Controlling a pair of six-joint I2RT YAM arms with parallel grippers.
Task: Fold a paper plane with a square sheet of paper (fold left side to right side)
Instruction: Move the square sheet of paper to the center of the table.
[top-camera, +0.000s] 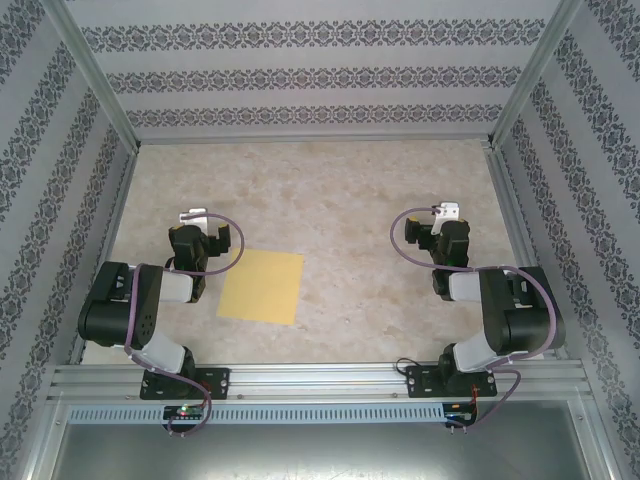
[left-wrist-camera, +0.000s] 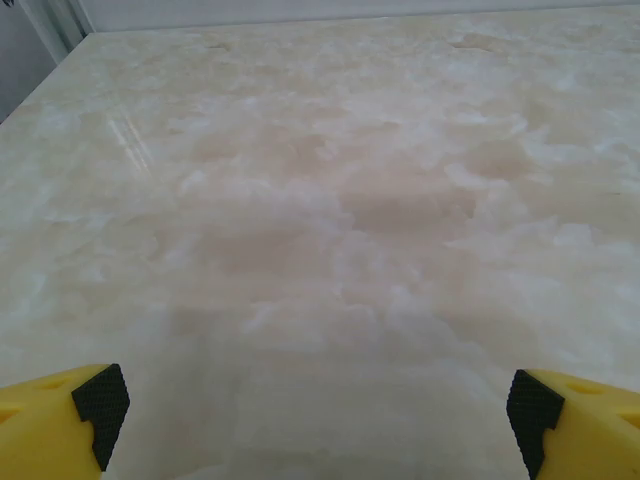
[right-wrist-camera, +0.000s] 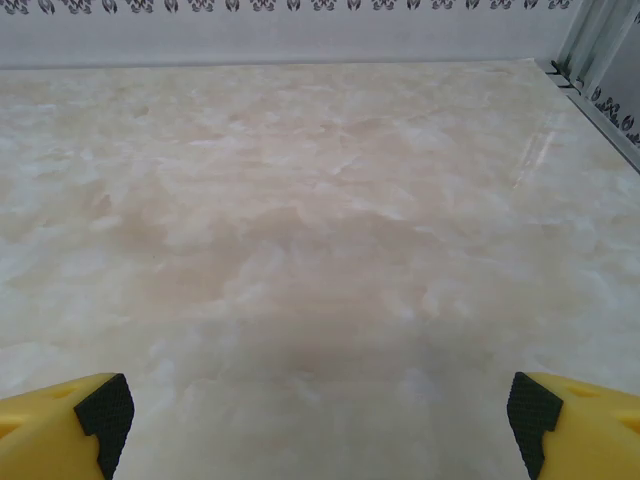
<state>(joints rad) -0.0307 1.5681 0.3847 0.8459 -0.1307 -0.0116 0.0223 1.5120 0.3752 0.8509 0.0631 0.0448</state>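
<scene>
The square sheet of paper (top-camera: 262, 285), plain yellow-orange and flat, lies on the marbled table between the two arms, nearer the left one. My left gripper (top-camera: 195, 216) hovers just left of the sheet's far left corner, apart from it. In the left wrist view its yellow fingers (left-wrist-camera: 60, 425) stand far apart over bare table, so my left gripper (left-wrist-camera: 318, 425) is open and empty. My right gripper (top-camera: 447, 211) is well to the right of the sheet. Its yellow fingers (right-wrist-camera: 62, 425) are likewise spread wide, and my right gripper (right-wrist-camera: 318, 425) holds nothing.
The beige marbled table (top-camera: 340, 190) is fenced by aluminium rails (top-camera: 505, 190) and patterned walls (top-camera: 320, 75) on three sides. Free surface stretches beyond both grippers toward the back wall. The arm bases sit on the near rail (top-camera: 320, 380).
</scene>
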